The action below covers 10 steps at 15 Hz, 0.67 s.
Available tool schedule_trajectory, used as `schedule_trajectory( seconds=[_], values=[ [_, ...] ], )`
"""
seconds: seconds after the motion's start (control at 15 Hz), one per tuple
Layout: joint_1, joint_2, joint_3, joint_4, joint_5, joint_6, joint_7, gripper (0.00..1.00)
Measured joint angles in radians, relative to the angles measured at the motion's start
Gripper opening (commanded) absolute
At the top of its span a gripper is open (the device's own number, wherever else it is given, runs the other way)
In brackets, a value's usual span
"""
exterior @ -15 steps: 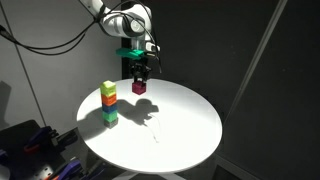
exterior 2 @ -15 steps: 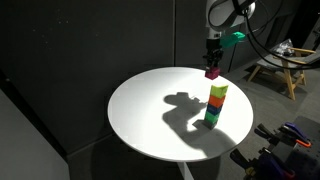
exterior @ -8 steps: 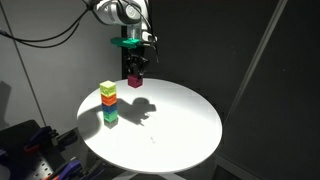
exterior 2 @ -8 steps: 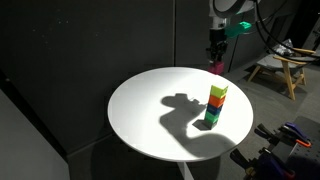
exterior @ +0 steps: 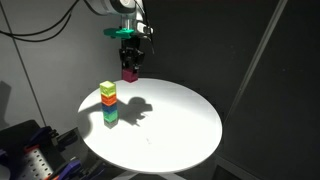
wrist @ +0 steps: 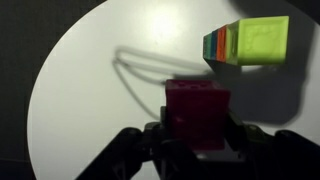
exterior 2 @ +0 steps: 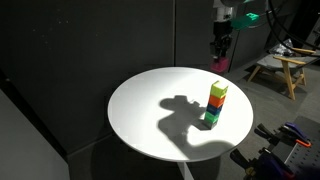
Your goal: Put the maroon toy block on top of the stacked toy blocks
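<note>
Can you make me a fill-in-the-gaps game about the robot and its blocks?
1. The block in the gripper is coloured ___.
2. The stack stands on a round table coloured ___.
3. The block is held ___ than the top of the stack.

Missing words: maroon; white; higher.
</note>
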<state>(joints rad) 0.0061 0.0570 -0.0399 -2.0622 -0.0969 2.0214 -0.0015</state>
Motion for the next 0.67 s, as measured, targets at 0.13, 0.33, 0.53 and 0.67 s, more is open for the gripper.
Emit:
schedule_trajectory(
  seconds=[0.13, 0.33, 0.53, 0.67],
  values=[
    [0.0, -0.023, 0.006, -0.018, 0.0, -0.004, 0.0, 0.28],
    [0.0, -0.055, 0.016, -0.049, 0.0, -0.006, -0.001, 0.28],
    [0.0, -0.088, 0.028, -0.088, 0.0, -0.006, -0.006, 0.28],
    [0.0, -0.11, 0.036, -0.112, 0.0, -0.006, -0.011, 0.28]
  ],
)
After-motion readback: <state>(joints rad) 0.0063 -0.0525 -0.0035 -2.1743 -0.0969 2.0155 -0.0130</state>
